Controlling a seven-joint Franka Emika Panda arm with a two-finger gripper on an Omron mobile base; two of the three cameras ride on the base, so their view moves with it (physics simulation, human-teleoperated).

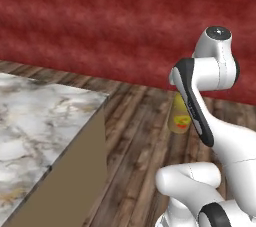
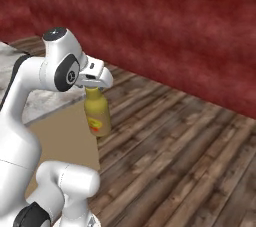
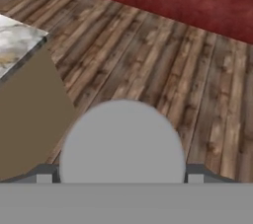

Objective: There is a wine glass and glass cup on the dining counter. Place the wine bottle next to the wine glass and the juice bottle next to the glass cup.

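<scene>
Amber-yellow juice bottle (image 2: 98, 115) upright, neck pinched in the claw (image 2: 94, 82), above wooden floor (image 2: 175, 146) beside dining counter (image 1: 35, 116).

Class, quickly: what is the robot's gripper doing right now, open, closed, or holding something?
Gripper: closed on the juice bottle, gripping it at the neck and holding it in the air above the wooden floor.
</scene>
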